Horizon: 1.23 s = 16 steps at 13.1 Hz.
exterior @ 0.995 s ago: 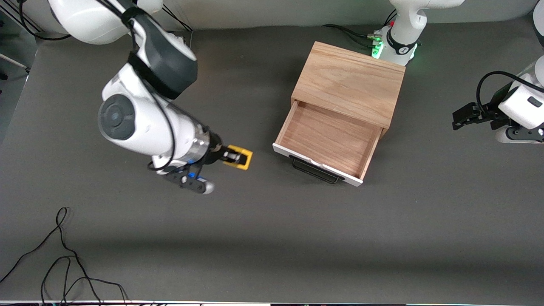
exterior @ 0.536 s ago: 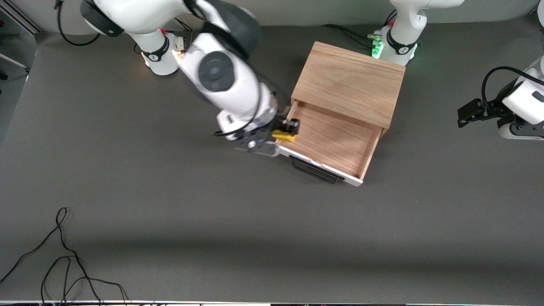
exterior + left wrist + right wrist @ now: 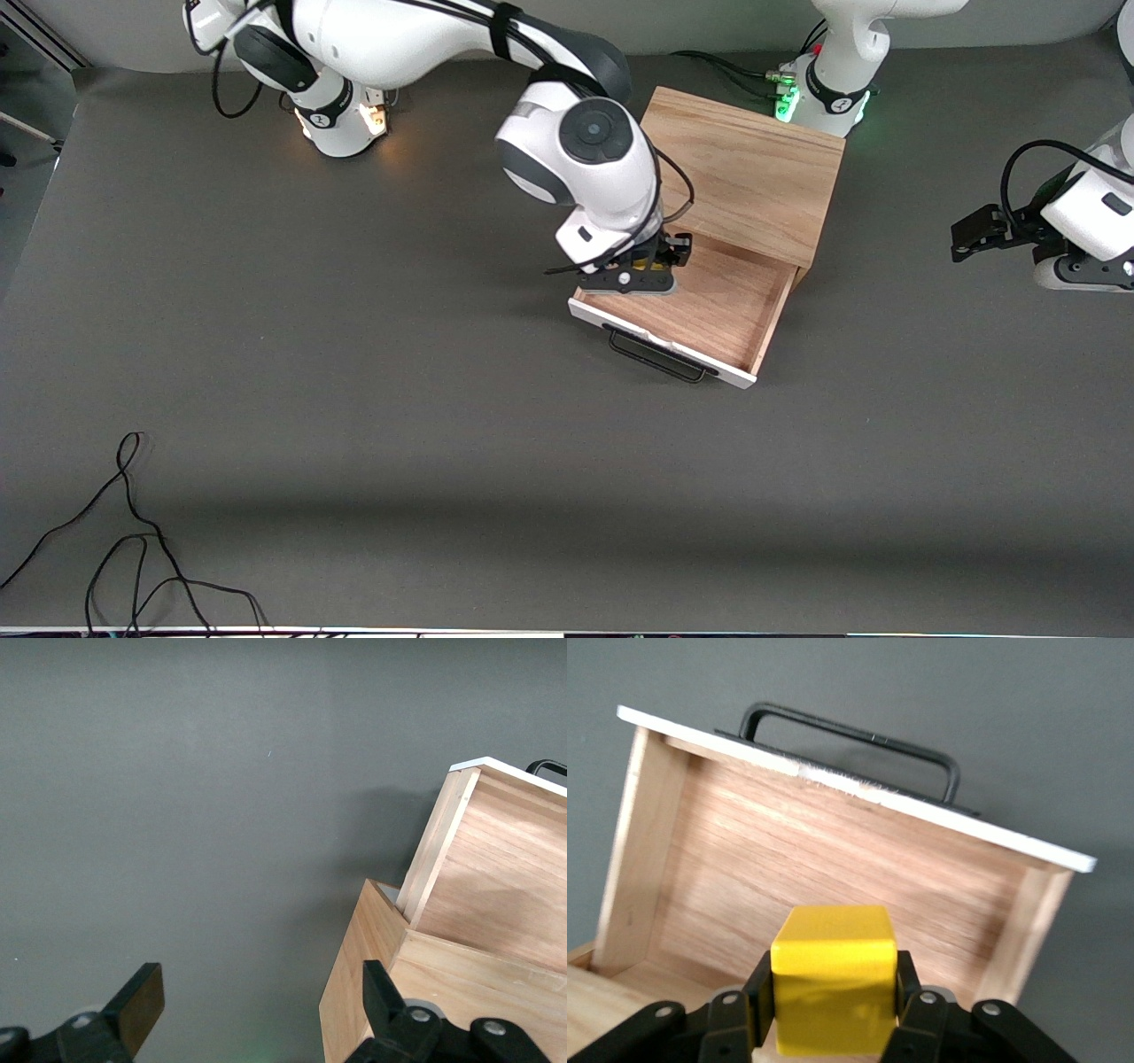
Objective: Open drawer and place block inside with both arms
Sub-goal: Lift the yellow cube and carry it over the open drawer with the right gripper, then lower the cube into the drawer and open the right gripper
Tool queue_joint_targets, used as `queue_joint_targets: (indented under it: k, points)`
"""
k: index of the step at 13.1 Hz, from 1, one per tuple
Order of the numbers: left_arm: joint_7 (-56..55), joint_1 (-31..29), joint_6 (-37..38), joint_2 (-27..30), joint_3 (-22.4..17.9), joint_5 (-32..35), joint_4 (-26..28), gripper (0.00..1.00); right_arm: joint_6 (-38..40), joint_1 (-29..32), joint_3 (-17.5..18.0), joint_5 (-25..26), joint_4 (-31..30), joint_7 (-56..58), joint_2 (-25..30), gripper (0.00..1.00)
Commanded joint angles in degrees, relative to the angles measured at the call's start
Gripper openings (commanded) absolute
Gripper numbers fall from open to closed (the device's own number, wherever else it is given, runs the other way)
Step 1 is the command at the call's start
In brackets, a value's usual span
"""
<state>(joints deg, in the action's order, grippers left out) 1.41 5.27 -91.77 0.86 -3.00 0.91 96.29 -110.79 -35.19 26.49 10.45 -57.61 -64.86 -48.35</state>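
Yellow is the first thing to catch the eye: a small bright yellow cube point(image 3: 833, 979) sits clamped in the right arm's black two-finger pincer point(image 3: 833, 1010), held up over the pulled-out wooden drawer with its white front panel and black bar handle point(image 3: 657, 354). From the front the cube is almost wholly hidden under the right pincer point(image 3: 640, 266), which hangs above the drawer's floor at the end toward the right arm, close to the mouth of the light-wood box cabinet point(image 3: 740, 173). What matters now is the drop: the cube is directly above open drawer floor, with the side wall beside it and the white front panel out toward the camera, so I judge a straight descent and release would land it inside. How high the cube is above the floor I cannot tell. The left arm waits over the dark grey tabletop point(image 3: 354, 399) at its own end, well apart from the cabinet, its left pincer point(image 3: 257, 1010) spread wide and holding nothing.
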Motion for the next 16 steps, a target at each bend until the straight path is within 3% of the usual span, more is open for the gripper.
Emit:
queue_joint_targets:
  k: [1, 5, 6, 9, 10, 11, 16]
  points:
    - [1.31, -0.26, 0.54, 0.82, 0.01, 0.58, 0.57, 1.00, -2.75, -1.80, -0.21, 2.82, 2.07, -3.95, -3.94, 0.09]
    - [1.22, -0.17, 0.28, 0.29, 0.10, 0.58, 0.39, 1.00, -5.05, -3.22, -1.09, 3.62, 1.98, -7.90, -6.58, 0.16]
    - [1.22, -0.17, 0.11, 0.20, 0.10, 0.58, 0.39, 1.00, -5.05, -3.30, -1.09, 3.62, 1.80, -8.52, -6.67, 0.24]
    - [1.22, -0.26, -0.69, -0.15, 0.10, 0.50, 0.30, 1.00, -5.14, -3.92, -1.09, 6.50, 1.36, -8.53, -6.85, 0.36]
    - [1.22, -0.26, -0.69, -0.15, 0.10, 0.50, 0.30, 1.00, -5.05, -4.01, -1.09, 6.87, 1.36, -8.70, -6.85, 0.92]
    - [1.22, -0.26, -0.69, -0.07, 0.10, 0.58, 0.30, 1.00, -5.05, -4.36, -1.18, 6.96, 1.36, -8.79, -6.85, 1.00]
    - [1.22, -0.26, -0.25, -0.06, 0.10, 0.50, -0.14, 1.00, -4.78, -4.27, -1.18, 6.96, 1.71, -10.28, -6.06, 1.00]
